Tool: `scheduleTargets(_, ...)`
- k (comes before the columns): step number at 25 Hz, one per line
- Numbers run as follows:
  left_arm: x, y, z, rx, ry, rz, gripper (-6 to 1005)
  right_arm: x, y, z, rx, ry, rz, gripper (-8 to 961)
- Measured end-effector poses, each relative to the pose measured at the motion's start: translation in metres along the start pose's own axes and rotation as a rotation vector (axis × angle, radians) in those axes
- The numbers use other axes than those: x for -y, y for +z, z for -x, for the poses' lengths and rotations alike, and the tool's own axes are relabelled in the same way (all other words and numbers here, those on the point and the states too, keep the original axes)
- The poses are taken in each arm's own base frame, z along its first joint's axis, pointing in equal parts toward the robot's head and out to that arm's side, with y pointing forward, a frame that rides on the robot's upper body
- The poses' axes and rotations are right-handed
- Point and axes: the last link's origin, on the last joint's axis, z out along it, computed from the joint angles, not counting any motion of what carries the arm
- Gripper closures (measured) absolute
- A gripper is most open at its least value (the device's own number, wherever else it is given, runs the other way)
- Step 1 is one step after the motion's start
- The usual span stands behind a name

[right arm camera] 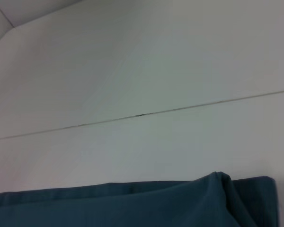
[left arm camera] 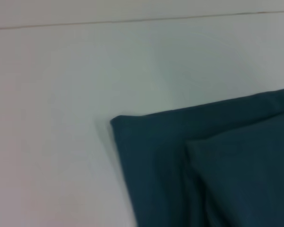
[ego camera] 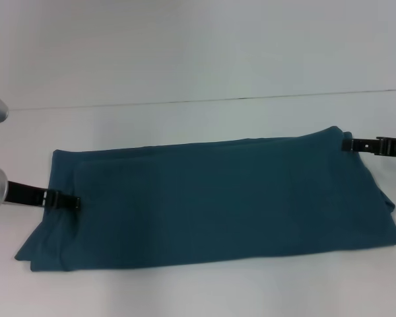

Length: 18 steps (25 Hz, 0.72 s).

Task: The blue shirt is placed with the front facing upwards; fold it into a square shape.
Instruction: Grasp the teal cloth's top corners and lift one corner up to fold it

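Our left gripper sits at the nine o'clock edge of the large dark teal-blue cotton shirt, a long folded band across the middle of the white table; our right gripper meets its two o'clock corner. Whether either pinches cloth we cannot tell. We judge both ends should travel evenly, layers flat. A thin seam crosses the table at twelve o'clock.
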Motion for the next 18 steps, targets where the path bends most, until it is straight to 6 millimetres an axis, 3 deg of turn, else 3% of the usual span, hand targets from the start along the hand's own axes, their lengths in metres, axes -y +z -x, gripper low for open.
scheduleTargets(18,0.007,0.014,0.004,0.022,-0.036,0.003,139,0.0,-0.001,0.004,0.006,-0.001,0.0,94)
